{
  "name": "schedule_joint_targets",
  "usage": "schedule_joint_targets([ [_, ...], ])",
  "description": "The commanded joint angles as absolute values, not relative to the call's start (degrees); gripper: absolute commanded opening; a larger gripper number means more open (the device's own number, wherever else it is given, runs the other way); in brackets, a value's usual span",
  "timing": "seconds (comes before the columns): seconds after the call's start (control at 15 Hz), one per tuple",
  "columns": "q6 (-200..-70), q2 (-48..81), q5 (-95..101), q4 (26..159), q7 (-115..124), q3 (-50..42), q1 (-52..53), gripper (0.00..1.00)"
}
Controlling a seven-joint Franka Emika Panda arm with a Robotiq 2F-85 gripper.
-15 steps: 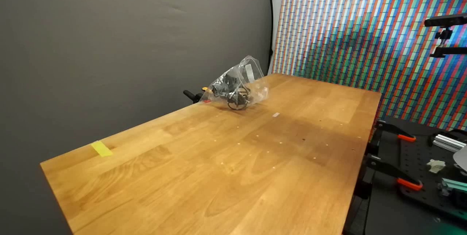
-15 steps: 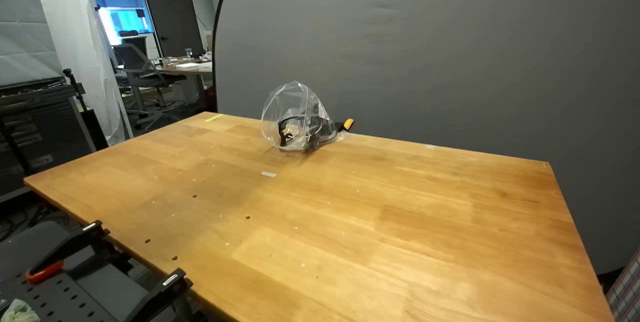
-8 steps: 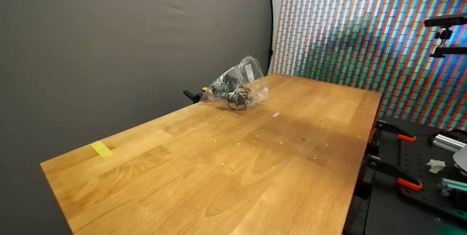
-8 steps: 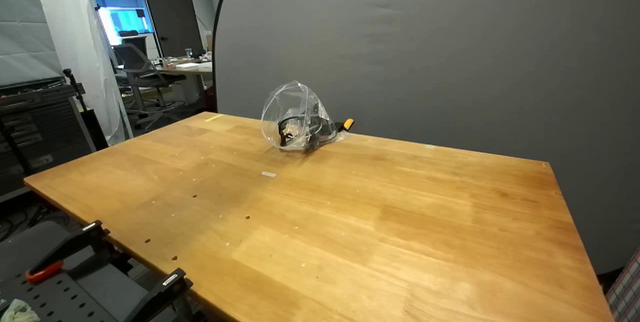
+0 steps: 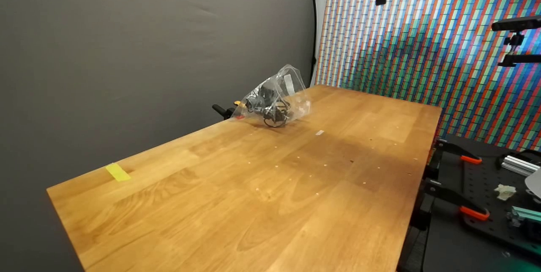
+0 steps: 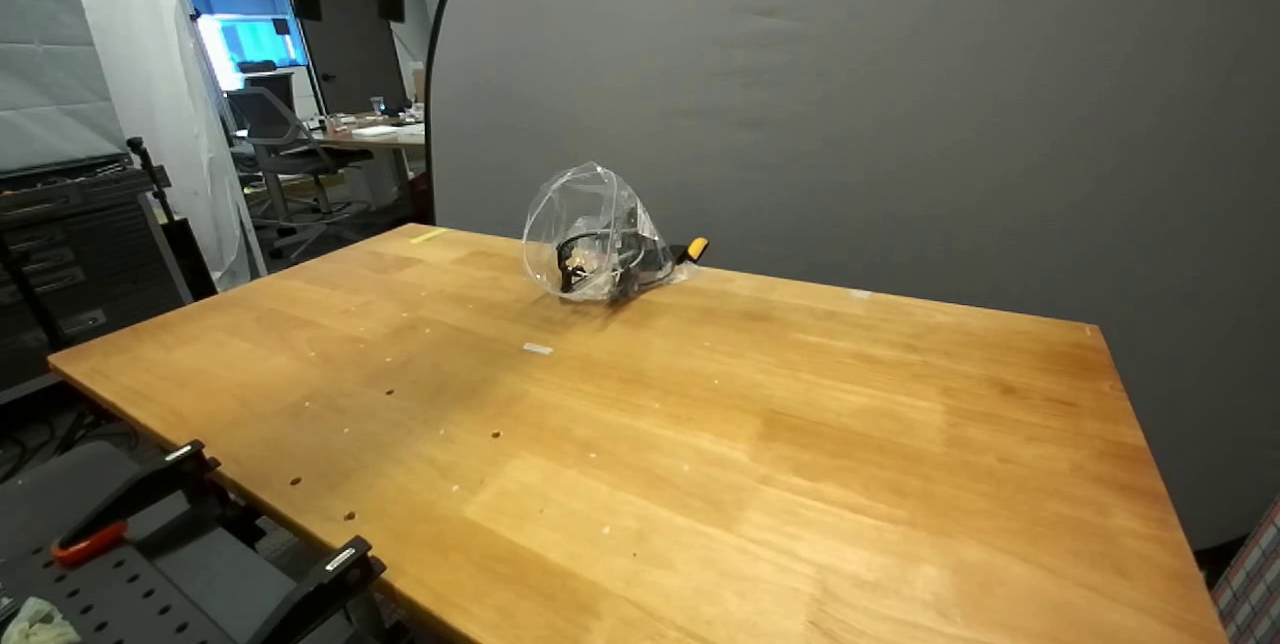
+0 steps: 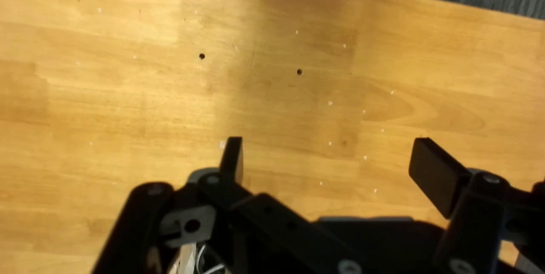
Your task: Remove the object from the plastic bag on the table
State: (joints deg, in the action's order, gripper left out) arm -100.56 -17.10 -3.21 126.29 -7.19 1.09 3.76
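"Where's the plastic bag (image 6: 592, 214) sitting?"

"At the far edge of the table (image 6: 760, 444), object (image 6: 628, 259) inside; in an exterior view it's lying right of and below the gripper (image 6: 350, 10), hovering, jaws spread."

This looks like a lab, going by the grey backdrop (image 6: 800, 104), the multicoloured sheet (image 5: 401, 23), a mounted camera (image 5: 517, 23), and clamps (image 6: 318, 592) at a perforated plate (image 6: 140, 599). Past a white curtain (image 6: 135, 54) and a drawer cabinet (image 6: 110, 244), an office chair (image 6: 268, 116) stands near a desk (image 6: 400, 137).
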Motion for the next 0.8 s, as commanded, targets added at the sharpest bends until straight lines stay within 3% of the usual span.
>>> schedule_joint_targets([
  [0.0, -110.96, -12.22, -2.07, 126.19, -3.16, 2.38, 3.33, 1.0],
  [0.73, -134.7, 3.75, -6.11, 124.27, 15.97, 2.65, 3.78, 1.0],
])
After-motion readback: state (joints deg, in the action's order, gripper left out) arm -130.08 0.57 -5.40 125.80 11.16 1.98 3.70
